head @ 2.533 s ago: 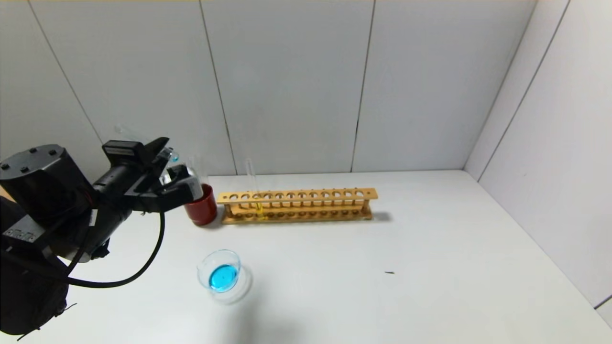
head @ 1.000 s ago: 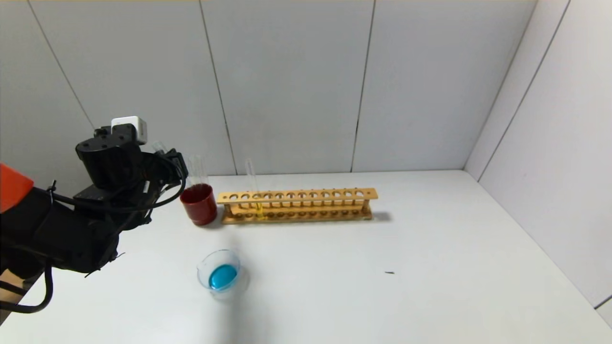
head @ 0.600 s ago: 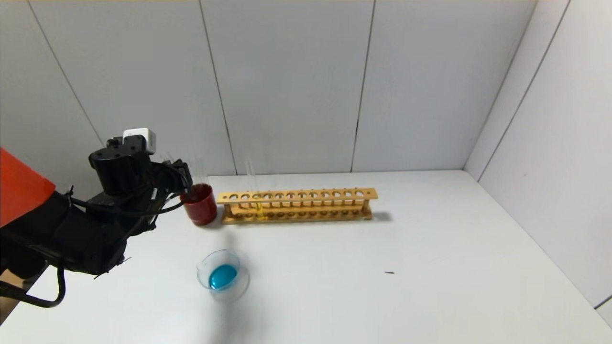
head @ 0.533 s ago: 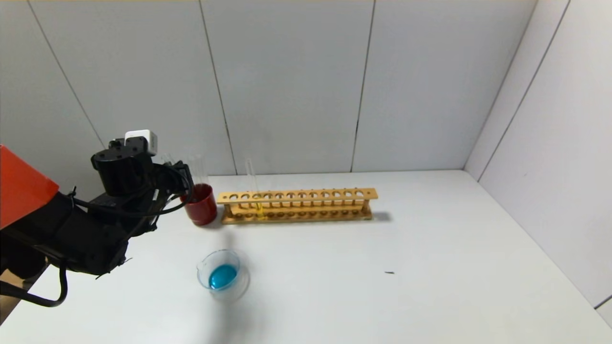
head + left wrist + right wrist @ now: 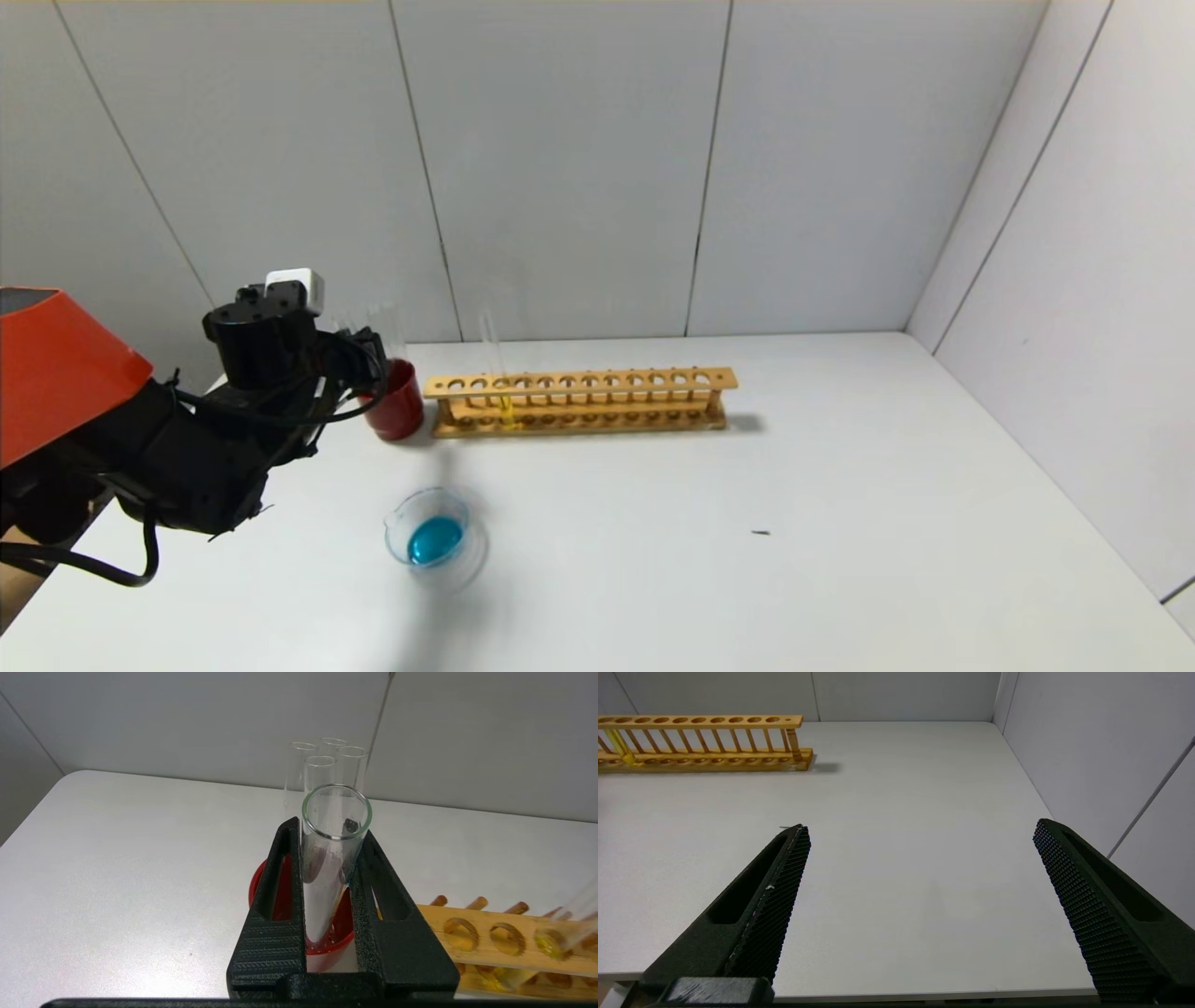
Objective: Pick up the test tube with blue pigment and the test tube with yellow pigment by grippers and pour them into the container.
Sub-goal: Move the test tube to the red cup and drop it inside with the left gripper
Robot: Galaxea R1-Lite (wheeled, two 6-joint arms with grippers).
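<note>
My left gripper (image 5: 370, 353) is shut on a clear test tube (image 5: 325, 891) that stands nearly upright, with no liquid showing in it. Its round bottom dips into the dark red cup (image 5: 400, 403). In the left wrist view the gripper (image 5: 329, 828) clamps the tube from both sides over the cup (image 5: 327, 956). The container (image 5: 435, 539), a low glass dish, sits nearer on the table and holds teal-blue liquid. The test tube with yellow pigment (image 5: 497, 373) stands in the wooden rack (image 5: 579, 399). My right gripper (image 5: 920, 827) is open and empty over bare table, out of the head view.
Several empty clear tubes (image 5: 322, 760) stand in the red cup behind the held one. The rack also shows in the right wrist view (image 5: 705, 742) and the left wrist view (image 5: 490, 938). Grey walls close the table at the back and right. A small dark speck (image 5: 761, 533) lies on the table.
My left gripper has turned the tube from lying sideways to upright, then moved right and down, bringing its bottom into the red cup. The dish and rack have not moved.
</note>
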